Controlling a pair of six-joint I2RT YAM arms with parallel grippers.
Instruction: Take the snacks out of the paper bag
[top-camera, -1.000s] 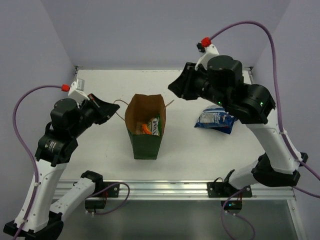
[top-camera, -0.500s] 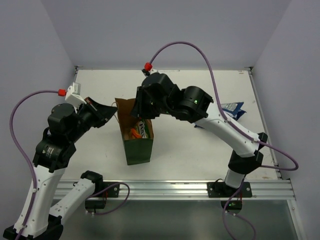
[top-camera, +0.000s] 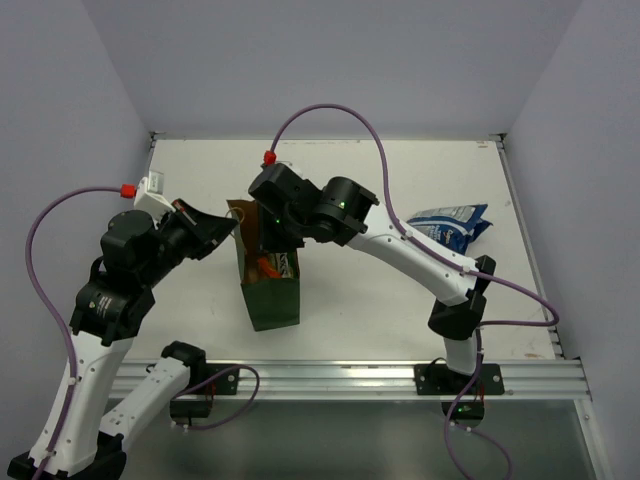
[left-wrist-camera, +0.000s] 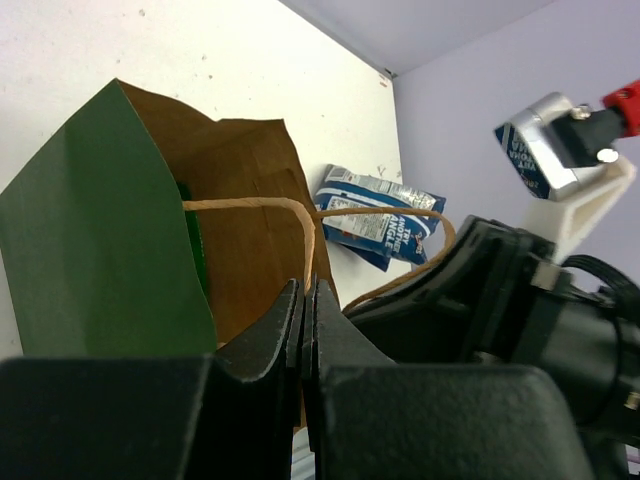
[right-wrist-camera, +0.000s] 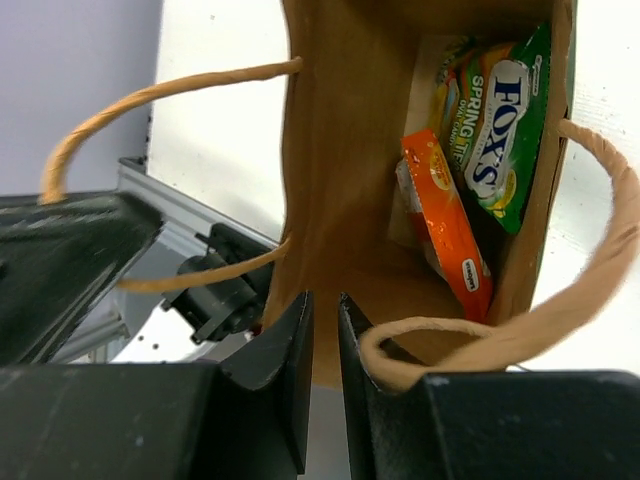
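The dark green paper bag (top-camera: 270, 300) stands upright at mid-table, its brown inside (right-wrist-camera: 340, 150) open to the top. My left gripper (top-camera: 232, 228) (left-wrist-camera: 308, 285) is shut on one thin loop handle (left-wrist-camera: 250, 204) at the bag's left rim. My right gripper (top-camera: 270, 243) (right-wrist-camera: 322, 298) hangs over the bag's mouth, jaws a narrow gap apart with nothing between them. The other handle (right-wrist-camera: 600, 260) drapes across its right finger. Inside lie a green packet (right-wrist-camera: 505, 120) and an orange packet (right-wrist-camera: 445, 215). A blue-and-white snack bag (top-camera: 448, 222) (left-wrist-camera: 378, 215) lies on the table to the right.
The white table (top-camera: 400, 300) ends in a metal rail (top-camera: 350, 378) at the near edge, with purple walls on three sides. The right arm's long white link (top-camera: 420, 255) spans from its base to the bag. Purple cables loop above both arms.
My right arm has swung left from above the blue-and-white bag to over the paper bag's mouth. The paper bag has shifted a little left with the left gripper holding its handle.
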